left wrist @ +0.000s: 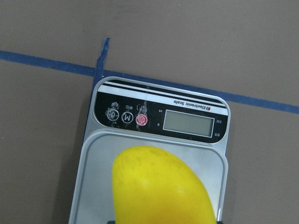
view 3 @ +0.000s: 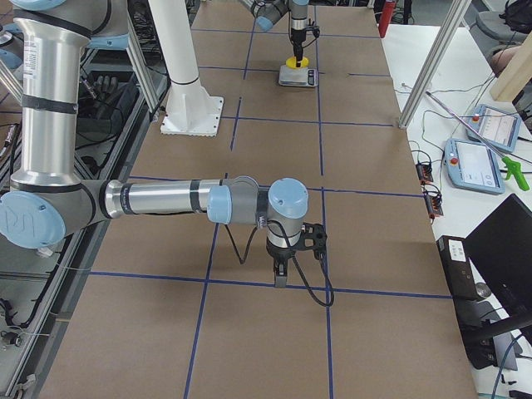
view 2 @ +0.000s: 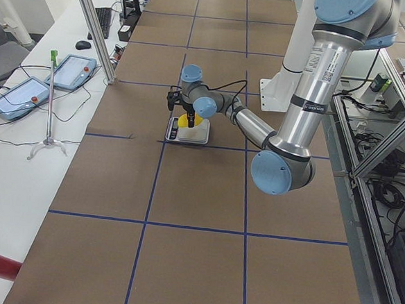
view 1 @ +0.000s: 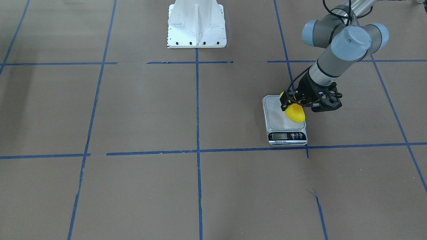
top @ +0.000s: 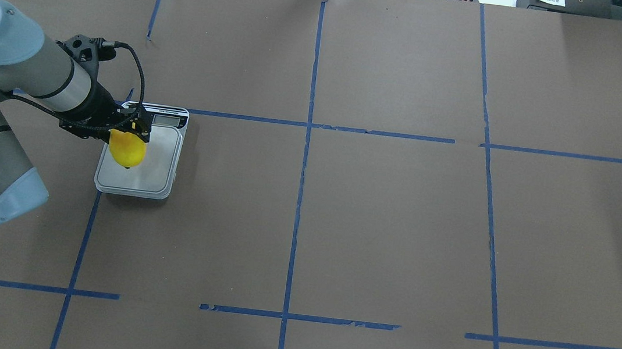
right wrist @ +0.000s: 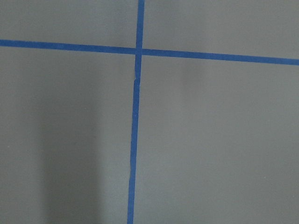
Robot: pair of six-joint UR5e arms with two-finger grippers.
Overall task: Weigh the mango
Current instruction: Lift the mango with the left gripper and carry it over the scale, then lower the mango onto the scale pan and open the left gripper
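My left hand (top: 134, 130) pinches the yellow mango (top: 127, 150) over the scale (top: 163, 178), at 9 o'clock on the tabletop (top: 376, 223). The wrist view shows the mango but not my fingers. My right hand (view 3: 280, 276) is empty, but it shows only from the side, so I cannot tell whether it is open.

This is a robotics lab. The desk (top: 397, 237) wears brown paper with a blue tape grid (top: 299, 196); 2 teach pendants (view 2: 72, 71) and aluminium frame posts (view 2: 92, 26) stand alongside.
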